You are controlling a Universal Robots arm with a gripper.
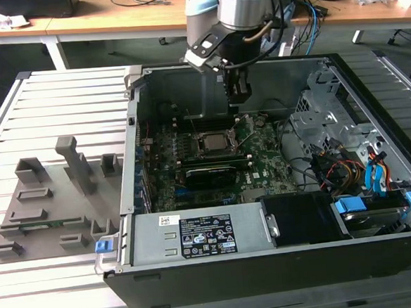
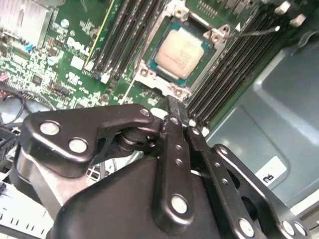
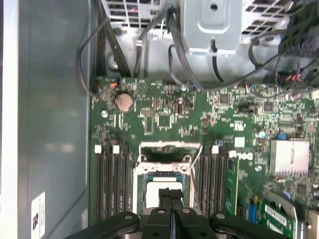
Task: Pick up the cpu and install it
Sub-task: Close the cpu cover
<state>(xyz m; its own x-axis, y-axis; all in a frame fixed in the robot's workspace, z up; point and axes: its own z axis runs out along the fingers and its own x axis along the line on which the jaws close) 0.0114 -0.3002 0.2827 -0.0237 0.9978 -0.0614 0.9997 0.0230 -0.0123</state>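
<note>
Gripper (image 2: 173, 105) hovers just above the socket (image 2: 143, 71), fingers pinched together with nothing between them. The cpu (image 2: 180, 54) already sits in that socket on the motherboard (image 2: 60, 64), so I judge placing done and locking not yet, since the metal frame (image 3: 169, 149) looks open. Chip lies flat, silver top up, square so no long axis, edges parallel to the memory slots (image 2: 124, 35)

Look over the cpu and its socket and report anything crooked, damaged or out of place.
Nothing stands out. The cpu lies flat and square in the socket, its edges in line with the socket's sides, and no damage shows. The gripper hangs above it, jaws shut and empty.
</note>
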